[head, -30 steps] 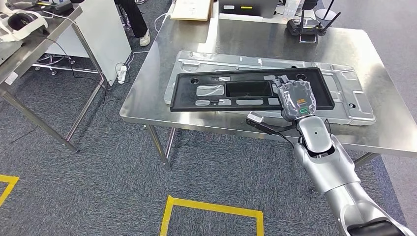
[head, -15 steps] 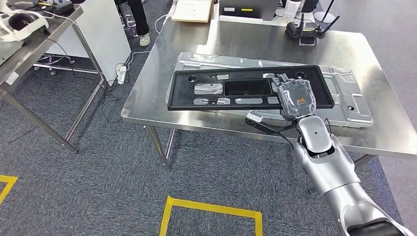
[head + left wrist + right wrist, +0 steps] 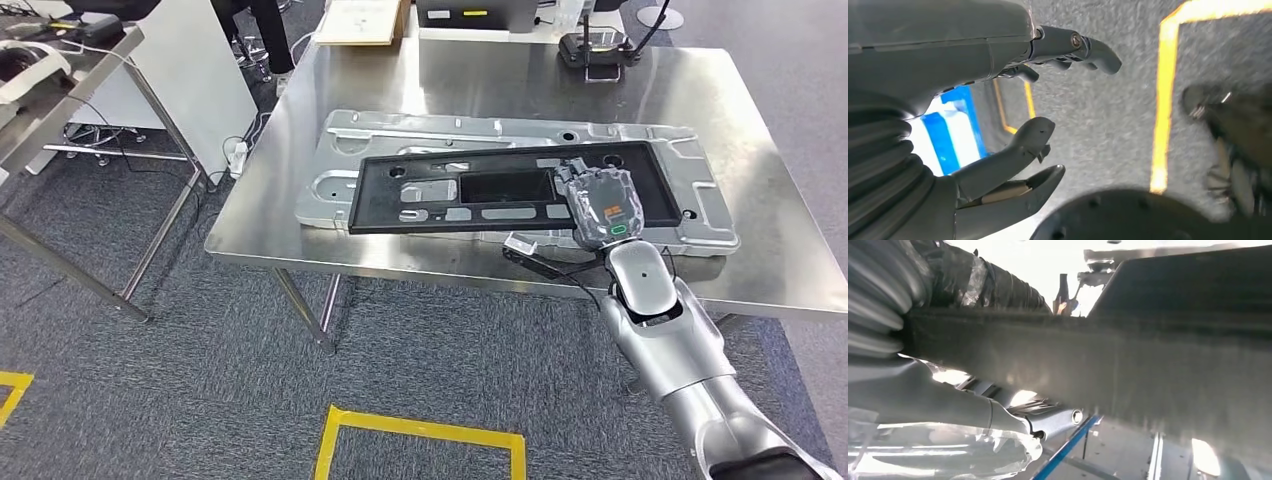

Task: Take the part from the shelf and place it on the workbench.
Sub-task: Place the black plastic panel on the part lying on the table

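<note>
- Right hand (image 3: 603, 205): closed over the near long edge of the black panel (image 3: 470, 190), toward its right end. The back of the hand faces the head camera, so the fingers under the panel are hidden. In the right wrist view the thumb (image 3: 998, 412) lies along one face of the dark edge (image 3: 1128, 370).
- Left hand (image 3: 998, 125): fingers apart and lightly curled, holding nothing, hanging over grey carpet with yellow floor tape (image 3: 1165, 100).
- Black panel position: over the steel workbench (image 3: 500, 85), directly above a silver stamped sheet-metal part (image 3: 330, 185). Whether the panel rests on that part or is held just clear of it cannot be told.
- Handling judgement: the panel is long, flat and thin with several cutouts. It appears rigid and probably light for its size. A one-handed grip far from its middle gives the free left end strong leverage, so it may sag or twist in the grip.
- Preferred hold, as a judgement: on the rim, nearer mid-length or beside the large rectangular opening.
- Surface: matte, probably not slippery.
- Hard to read: the right wrist view is overexposed and blurred, so contact points are unclear. The right arm (image 3: 670, 350) is cut off at the frame edge.
</note>
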Tool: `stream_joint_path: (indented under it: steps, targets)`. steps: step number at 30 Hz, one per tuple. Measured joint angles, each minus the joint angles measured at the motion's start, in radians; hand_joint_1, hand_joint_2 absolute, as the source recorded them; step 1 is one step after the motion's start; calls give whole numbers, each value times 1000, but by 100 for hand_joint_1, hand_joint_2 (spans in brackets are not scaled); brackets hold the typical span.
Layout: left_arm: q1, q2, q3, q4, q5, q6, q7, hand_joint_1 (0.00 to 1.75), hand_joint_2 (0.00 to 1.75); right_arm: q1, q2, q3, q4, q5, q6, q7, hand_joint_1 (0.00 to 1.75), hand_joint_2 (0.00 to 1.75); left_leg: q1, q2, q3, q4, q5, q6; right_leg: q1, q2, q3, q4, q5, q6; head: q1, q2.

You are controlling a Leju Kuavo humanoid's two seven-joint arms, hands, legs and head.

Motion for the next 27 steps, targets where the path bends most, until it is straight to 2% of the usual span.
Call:
stream_joint_path:
  steps: [2, 3, 4, 5, 6, 7, 8, 9, 10, 11, 13, 14, 15, 17, 18, 19, 20, 22, 23, 24, 27]
  targets:
    - [1, 0, 0, 0, 0, 0, -1, 0, 175, 2, 0, 0, 0, 0, 0, -1, 175, 175, -12, -2, -83, 138, -41, 11, 13, 1, 8, 0, -8, -12, 0, 0]
    - [2, 0, 0, 0, 0, 0, -2, 0, 175, 4, 0, 0, 0, 0, 0, -1, 175, 175, -18, -3, -111, 174, -38, 20, 20, 3, 14, 0, -12, -17, 0, 0]
    - [3, 0, 0, 0, 0, 0, -2, 0, 175, 5, 0, 0, 0, 0, 0, -2, 175, 175, -26, -3, -121, 169, -15, 32, 29, 5, 20, 0, -16, -21, 0, 0]
    - [4, 0, 0, 0, 0, 0, -2, 0, 175, 6, 0, 0, 0, 0, 0, -3, 175, 175, -36, -5, -113, 127, 26, 48, 37, 8, 28, 0, -21, -25, 0, 0]
    - [4, 0, 0, 0, 0, 0, -2, 0, 175, 7, 0, 0, 0, 0, 0, -2, 175, 175, -47, -8, -93, 60, 73, 69, 44, 10, 37, -1, -27, -28, 0, 0]
    - [4, 2, 0, 0, 1, 1, -2, 0, 175, 6, 1, 0, 0, 0, 0, -2, 175, 175, -55, -11, -70, 0, 107, 90, 50, 11, 44, -2, -32, -29, 1, 0]
    - [4, 3, 0, 0, 1, 1, -2, 0, 175, 6, 1, 0, 1, 0, 1, -2, 175, 175, -62, -14, -49, -50, 127, 105, 51, 12, 49, -4, -36, -28, 1, 0]
    - [4, 4, 0, 0, 1, 2, -2, 0, 175, 6, 1, 0, 1, 0, 1, -2, 175, 175, -67, -15, -36, -78, 131, 116, 50, 12, 51, -6, -38, -26, 2, 0]
    - [3, 5, 0, 0, 2, 2, -3, 0, 175, 7, 1, 0, 2, -1, 1, -1, 175, 175, -70, -15, -28, -89, 126, 119, 48, 12, 52, -9, -39, -21, 2, 0]
    - [3, 5, 1, 0, 2, 2, -3, 0, 175, 7, 1, 0, 2, -1, 2, -1, 175, 175, -72, -15, -21, -104, 126, 119, 45, 12, 53, -13, -38, -17, 1, 0]
    - [5, 5, 1, 0, 2, 3, -3, 0, 175, 9, 1, 0, 1, 0, 2, -2, 175, 175, -65, -11, 0, -137, 130, 112, 44, 9, 58, -16, -43, -6, 1, 0]
    - [5, 4, 1, 0, 2, 3, -3, 0, 175, 7, 1, 0, 0, 0, 2, -2, 175, 175, -60, -9, 13, -154, 133, 109, 43, 8, 52, 2, -54, 1, 1, 0]
    - [5, 4, 1, 0, 2, 3, -3, 0, 175, 6, 1, 0, 0, -1, 2, -1, 175, 175, -56, -7, 25, -166, 135, 105, 40, 6, 32, 41, -72, 8, 2, 0]
    - [4, 3, 2, 0, 2, 3, -3, 0, 175, 5, 1, 0, 1, -1, 3, 0, 175, 175, -53, -7, 38, -172, 128, 101, 28, 5, -41, 166, -115, 24, 2, 0]
    - [4, 3, 3, 0, 2, 3, -3, 0, 175, 8, 1, 0, 2, -1, 5, 1, 175, 175, -50, -7, 43, -172, 122, 98, 22, 4, -77, 217, -123, 32, 2, 0]
    - [4, 2, 4, 0, 3, 3, -3, 0, 175, 12, 1, 0, 3, -1, 7, 1, 175, 175, -47, -7, 50, -170, 115, 93, 16, 2, -98, 236, -112, 39, 2, 0]
    - [5, 1, 5, 0, 3, 3, -3, 0, 175, 15, 1, 0, 4, -1, 9, 1, 175, 175, -43, -7, 57, -167, 107, 88, 10, 0, -102, 221, -82, 46, 2, 0]
    - [5, -1, 6, 0, 3, 3, -2, 0, 175, 17, 0, 0, 6, -1, 12, 1, 175, 175, -36, -7, 72, -158, 86, 75, 1, -8, -60, 102, 4, 56, 2, 0]
    - [5, -2, 6, 0, 3, 3, -2, 0, 175, 17, -1, 0, 7, -2, 14, 1, 175, 175, -35, -7, 77, -151, 76, 66, 1, -11, -36, 47, 29, 57, 2, 0]
    - [4, -1, 6, 0, 3, 3, -2, 0, 175, 16, -2, -1, 9, -4, 16, 2, 175, 175, -35, -6, 78, -145, 67, 58, 3, -13, -19, 8, 39, 51, 2, 0]
    - [2, -2, 7, 0, 4, 4, -1, 0, 175, 15, -5, -4, 18, -9, 19, 4, 175, 175, -36, -4, 78, -142, 56, 40, 10, -9, -12, -7, 19, 20, 1, 0]
